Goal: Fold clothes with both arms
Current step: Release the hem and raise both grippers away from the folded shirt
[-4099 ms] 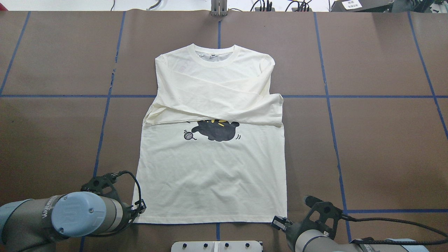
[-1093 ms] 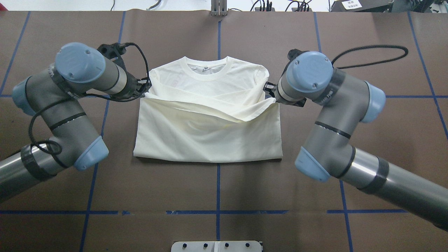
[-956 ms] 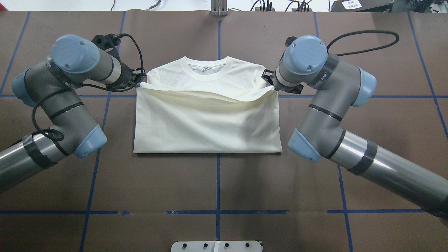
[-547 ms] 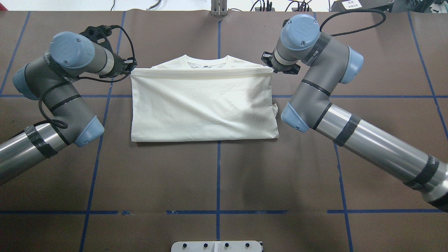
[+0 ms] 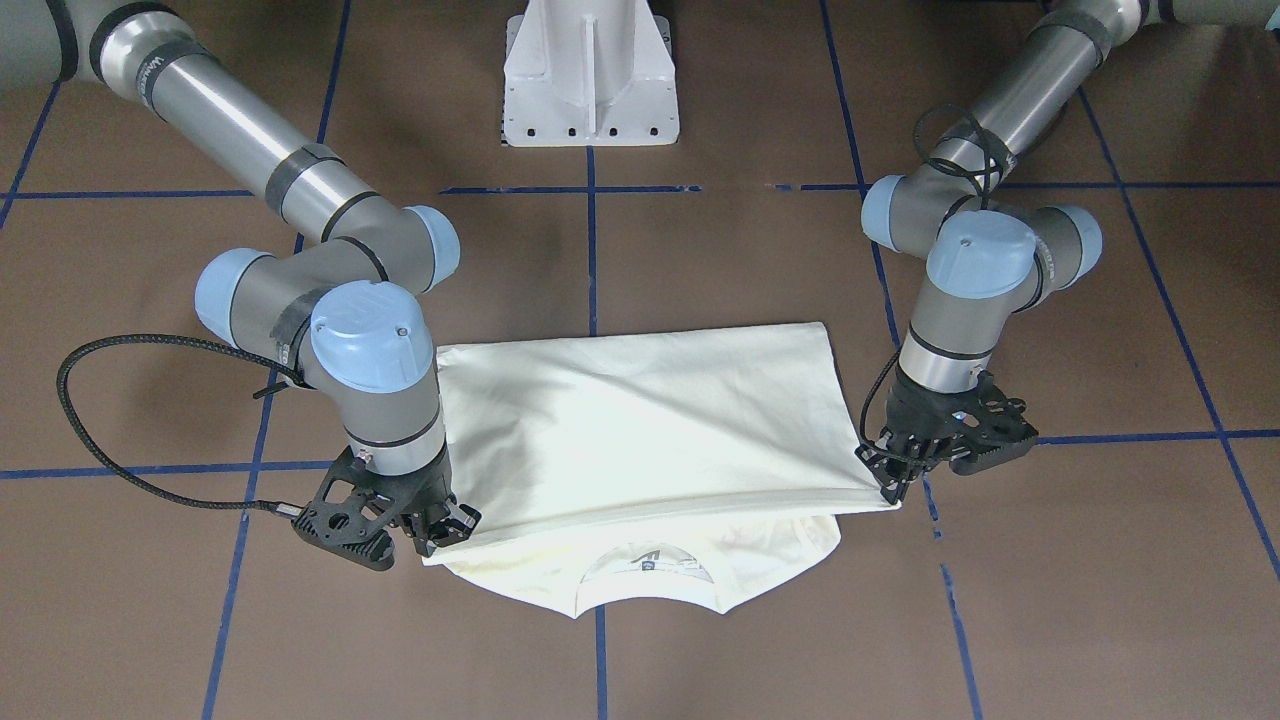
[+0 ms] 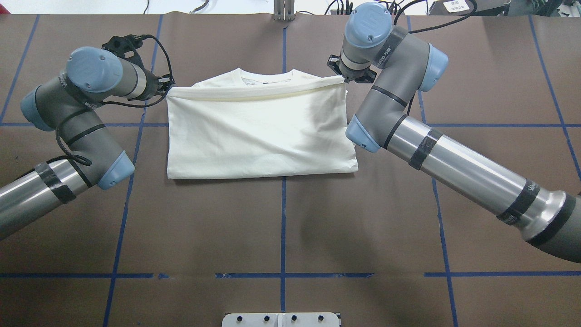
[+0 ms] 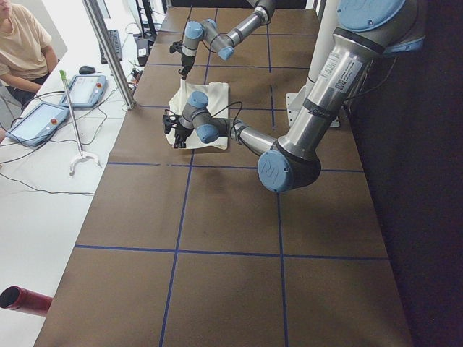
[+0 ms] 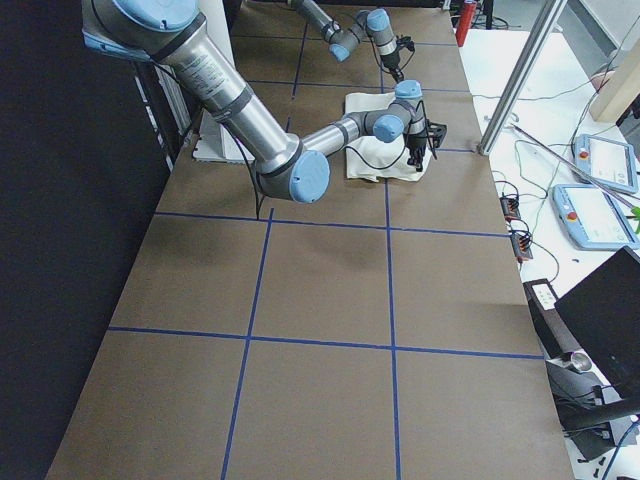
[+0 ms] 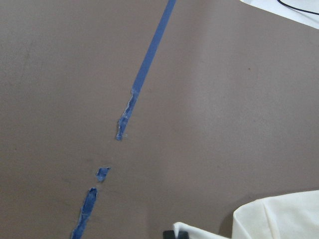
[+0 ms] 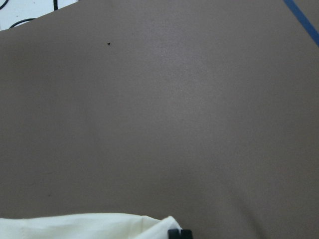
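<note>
Pinching shirt (image 6: 258, 131) corners, pedestal (image 5: 590, 75) apart, blue tape (image 6: 282, 227)

The left arm (image 6: 81, 131) and right arm (image 6: 454, 167) are silver-grey tubes with light-blue joint caps, black bands and looping black cables.

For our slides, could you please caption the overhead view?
The left gripper and right gripper hold the shirt's hem folded near its collar.
</note>
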You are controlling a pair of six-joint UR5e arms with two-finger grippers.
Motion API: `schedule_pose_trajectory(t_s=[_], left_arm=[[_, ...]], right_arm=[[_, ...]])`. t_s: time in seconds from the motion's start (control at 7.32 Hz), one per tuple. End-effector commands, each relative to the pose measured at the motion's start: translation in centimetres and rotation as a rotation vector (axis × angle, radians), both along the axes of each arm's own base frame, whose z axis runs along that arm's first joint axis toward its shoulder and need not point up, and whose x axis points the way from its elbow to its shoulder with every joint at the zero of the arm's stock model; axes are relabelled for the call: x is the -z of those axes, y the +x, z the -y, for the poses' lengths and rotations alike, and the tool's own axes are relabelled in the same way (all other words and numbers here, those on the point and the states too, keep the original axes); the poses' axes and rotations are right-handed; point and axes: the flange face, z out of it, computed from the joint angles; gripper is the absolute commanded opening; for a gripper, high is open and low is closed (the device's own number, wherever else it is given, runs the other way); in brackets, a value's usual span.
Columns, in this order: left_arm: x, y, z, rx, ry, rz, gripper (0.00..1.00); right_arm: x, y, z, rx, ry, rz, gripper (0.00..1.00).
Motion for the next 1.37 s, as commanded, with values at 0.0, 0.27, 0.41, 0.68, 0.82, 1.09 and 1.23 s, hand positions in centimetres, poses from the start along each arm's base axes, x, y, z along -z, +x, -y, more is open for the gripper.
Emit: schedule_pose_trajectory(t_s=[0.0, 0.27, 0.41, 0.68, 0.82, 1.09, 1.23], left_arm=[[0.3, 0.0, 0.1, 0.003, 0.005, -0.005, 0.25], [1.1, -0.3, -0.1, -0.002, 0.045, -0.048, 0.36], [1.1, -0.5, -0.2, 0.000, 0.059, -0.066, 0.37], [1.0, -1.1, -0.3, 0.006, 0.063, -0.076, 0.38], [1.0, -1.1, -0.3, 0.006, 0.062, -0.077, 0.38], [0.6, -1.1, -0.4, 0.004, 0.056, -0.076, 0.38], [0.5, -1.0, -0.5, 0.004, 0.056, -0.075, 0.38]], right_arm=[[-0.7, -1.4, -0.8, 0.017, 0.008, -0.009, 0.29], [1.4, -1.7, -2.0, 0.014, 0.034, 0.025, 0.40], [0.7, 0.4, -3.8, 0.017, 0.052, 0.054, 0.42], [-1.3, 2.3, -12.3, 0.094, 0.068, 0.114, 0.54], [-2.4, 1.8, -14.7, 0.049, -0.001, 0.150, 0.56], [-3.6, 2.1, -18.1, 0.005, -0.074, 0.188, 0.57], [-3.9, 2.5, -19.2, 0.017, -0.073, 0.191, 0.57]])
